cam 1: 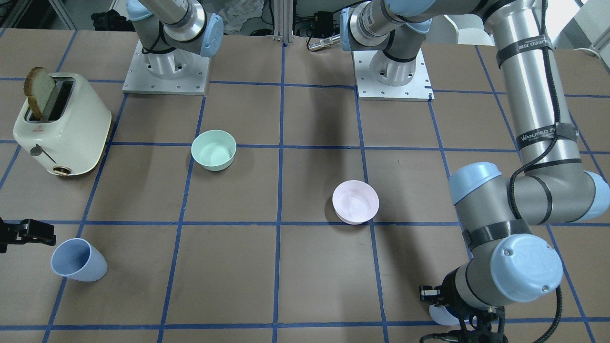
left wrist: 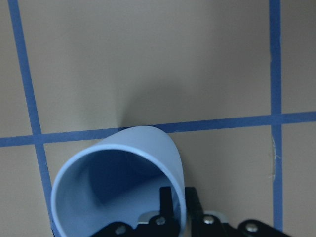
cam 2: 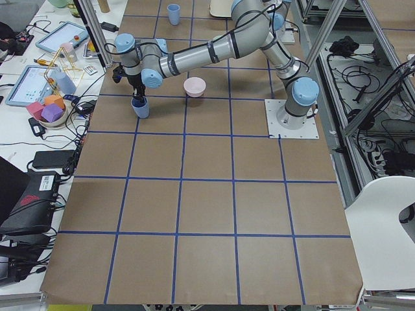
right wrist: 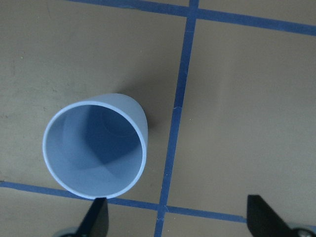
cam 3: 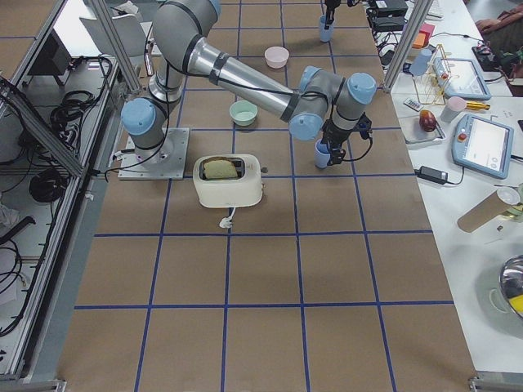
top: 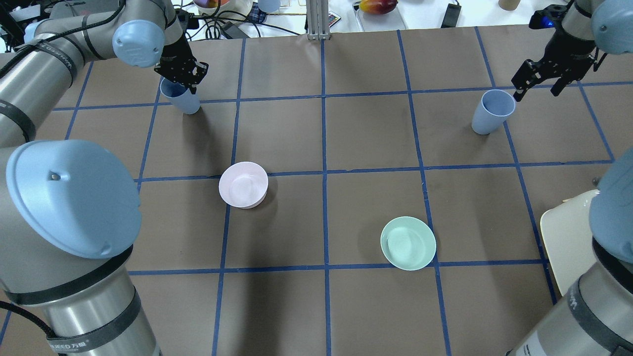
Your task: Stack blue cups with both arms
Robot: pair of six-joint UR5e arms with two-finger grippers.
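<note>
My left wrist camera showed the left jaws pinched on the wall of the left cup [left wrist: 148,148], one finger [left wrist: 166,200] inside; overhead showed the pinch too. That cup sat far-left on the bench [top: 371,148], matte periwinkle, tapered, pale-rimmed. The right jaws hung wide open, empty, beside the upright right cup [top: 492,112].

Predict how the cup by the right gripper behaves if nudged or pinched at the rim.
Cup looks tall, narrow-based, empty: probably light, apt to tip if nudged high. Round and tapered, so once down it likely rolls in an arc. Thin wall may flex under a pinch.
</note>
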